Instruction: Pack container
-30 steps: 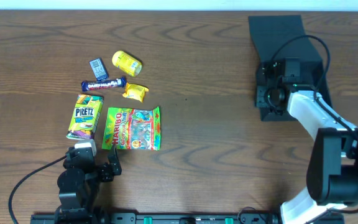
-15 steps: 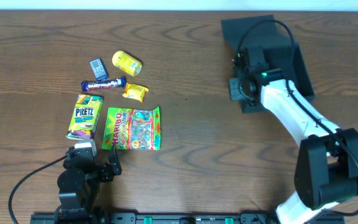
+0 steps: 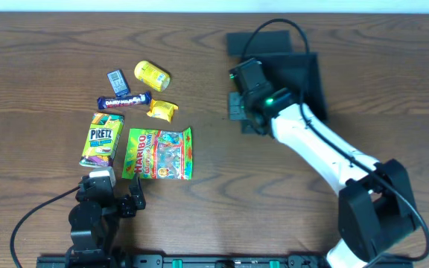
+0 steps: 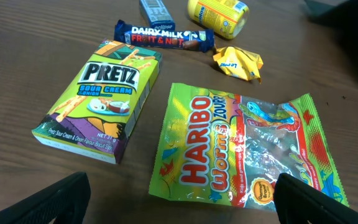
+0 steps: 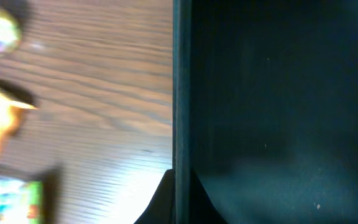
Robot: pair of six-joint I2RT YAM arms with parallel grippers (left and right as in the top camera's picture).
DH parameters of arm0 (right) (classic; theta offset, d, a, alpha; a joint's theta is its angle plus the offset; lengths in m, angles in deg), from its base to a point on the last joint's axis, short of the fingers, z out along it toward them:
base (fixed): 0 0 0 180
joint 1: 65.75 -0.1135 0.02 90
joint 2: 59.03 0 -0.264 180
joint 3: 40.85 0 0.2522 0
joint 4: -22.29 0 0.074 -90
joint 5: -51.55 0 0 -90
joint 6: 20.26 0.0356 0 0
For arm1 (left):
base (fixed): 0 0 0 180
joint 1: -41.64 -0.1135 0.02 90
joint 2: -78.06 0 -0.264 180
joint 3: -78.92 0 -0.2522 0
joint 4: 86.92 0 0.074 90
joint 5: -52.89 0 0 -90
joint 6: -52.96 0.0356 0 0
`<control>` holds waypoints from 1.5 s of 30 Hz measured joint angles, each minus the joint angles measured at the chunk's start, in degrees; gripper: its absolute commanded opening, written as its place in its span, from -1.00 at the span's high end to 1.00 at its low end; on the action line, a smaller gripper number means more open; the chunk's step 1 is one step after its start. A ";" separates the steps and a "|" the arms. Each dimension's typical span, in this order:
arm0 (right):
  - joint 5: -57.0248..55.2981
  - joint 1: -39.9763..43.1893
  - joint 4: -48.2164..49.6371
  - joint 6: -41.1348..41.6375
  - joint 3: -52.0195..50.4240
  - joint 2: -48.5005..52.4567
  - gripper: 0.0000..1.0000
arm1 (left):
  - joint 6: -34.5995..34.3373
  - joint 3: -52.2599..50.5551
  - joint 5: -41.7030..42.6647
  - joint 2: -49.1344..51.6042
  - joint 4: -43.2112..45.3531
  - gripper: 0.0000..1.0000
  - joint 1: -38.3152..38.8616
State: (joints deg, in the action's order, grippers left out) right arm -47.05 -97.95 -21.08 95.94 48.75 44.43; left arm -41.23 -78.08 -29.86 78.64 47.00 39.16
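Leftward across the wooden desk [image 3: 199, 59] slid the matte black container [image 3: 293, 71], now centre-back in the overhead view. Left wrist: left gripper [image 4: 179, 202] spread before a glossy Haribo bag [image 4: 241, 149]. Right wrist: right gripper [image 5: 180, 198] pinches the container's thin cardboard wall.

The overhead view looks straight down on the whole counter [image 3: 199, 201]. The left wrist view sits low and near, facing the Haribo bag [image 4: 247, 152], which the overhead shows at left. The right wrist view is tight against the container [image 5: 278, 112] wall
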 measured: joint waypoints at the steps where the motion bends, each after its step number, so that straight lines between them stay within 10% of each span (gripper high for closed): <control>1: 0.07 -1.18 1.51 0.94 0.00 0.11 0.97 | 0.00 0.00 0.00 0.00 0.00 -0.91 0.00; 20: -0.17 -7.34 0.83 16.41 9.11 13.25 0.97 | 0.00 0.00 -0.02 0.00 0.00 -0.90 0.00; 22: -0.09 -7.41 -0.55 16.65 10.58 14.36 0.54 | 0.00 0.00 -0.02 0.00 0.00 -0.91 0.00; 24: -0.17 -7.39 -0.63 16.98 10.95 14.80 -0.41 | 0.00 0.00 -0.02 0.00 0.00 -0.90 0.00; 27: -0.22 -7.37 -0.81 16.76 11.39 14.80 -0.97 | 0.00 0.00 -0.02 0.00 0.00 -0.91 0.00; 45: 0.79 -2.73 -15.80 6.19 15.28 -3.13 -0.99 | 0.00 0.00 0.00 0.00 0.00 -0.91 0.00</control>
State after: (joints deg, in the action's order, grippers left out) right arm -46.26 -100.68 -36.88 102.12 64.02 41.30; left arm -41.23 -78.08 -29.86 78.64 47.00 39.16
